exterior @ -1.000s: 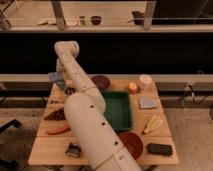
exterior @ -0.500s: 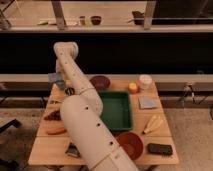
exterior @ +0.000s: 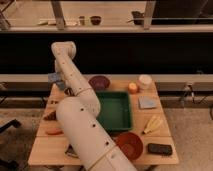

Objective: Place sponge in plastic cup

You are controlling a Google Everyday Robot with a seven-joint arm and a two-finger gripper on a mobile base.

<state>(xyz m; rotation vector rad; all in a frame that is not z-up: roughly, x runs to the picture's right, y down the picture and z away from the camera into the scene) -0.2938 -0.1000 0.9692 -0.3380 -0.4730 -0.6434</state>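
I am seeing the gripper hanging at the back-left corner of the pale wooden table, half hidden behind the white arm. Whether it is spread or pinching, I cannot tell. The small pale blue-grey sponge block is sitting right against it. The whitish round cup is standing well apart, past the green rectangular tray.

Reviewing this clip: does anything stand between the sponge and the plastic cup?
Yes. The small pale blue-grey sponge block is by the gripper at the far-left corner of the wooden table; the pale plastic cup is far right. Between them along the far edge stand a dark purple bowl and a small orange object.
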